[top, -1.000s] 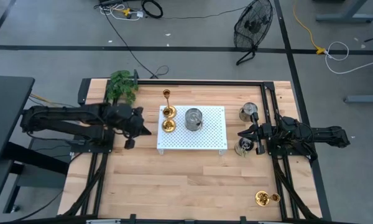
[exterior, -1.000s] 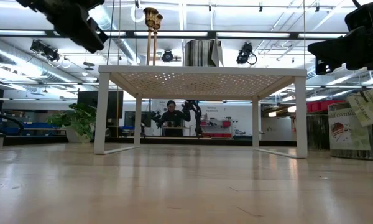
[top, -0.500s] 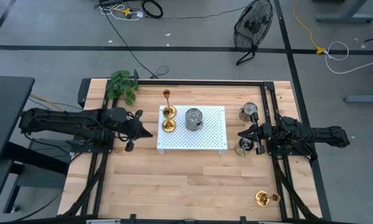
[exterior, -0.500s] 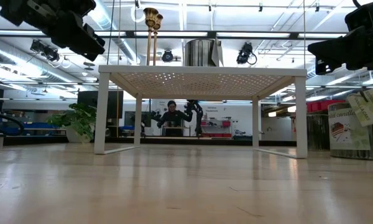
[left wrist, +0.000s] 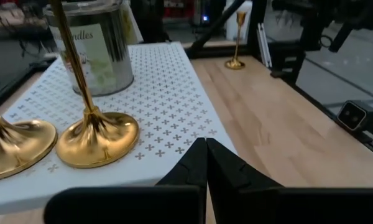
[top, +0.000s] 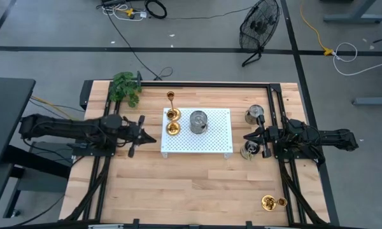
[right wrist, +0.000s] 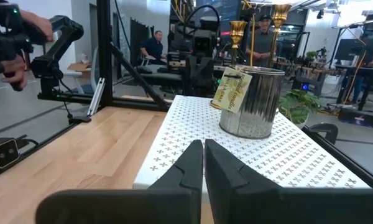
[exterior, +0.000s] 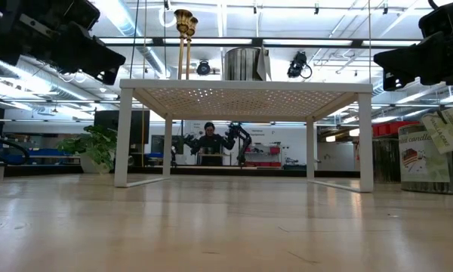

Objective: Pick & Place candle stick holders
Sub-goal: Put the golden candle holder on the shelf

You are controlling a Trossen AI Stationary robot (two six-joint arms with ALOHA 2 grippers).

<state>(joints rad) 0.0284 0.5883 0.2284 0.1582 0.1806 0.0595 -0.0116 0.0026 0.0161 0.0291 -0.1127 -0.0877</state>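
Two tall gold candle stick holders (top: 172,114) (top: 172,128) stand by their round bases on the left part of a white perforated stand (top: 213,143). They also show in the left wrist view (left wrist: 12,146) (left wrist: 96,137). One more (top: 272,203) stands near the table's near right corner. My left gripper (top: 151,135) is shut and empty, just left of the stand. My right gripper (top: 247,137) is shut and empty at the stand's right side.
A silver candle tin (top: 198,122) stands on the stand beside the holders. Two more tins (top: 254,114) (top: 249,150) stand on the table near my right gripper. A green plant (top: 126,89) is at the far left corner. A person (exterior: 209,140) sits beyond the table.
My left gripper has stayed nearly in place. It stays shut. The holders on the stand have not moved.
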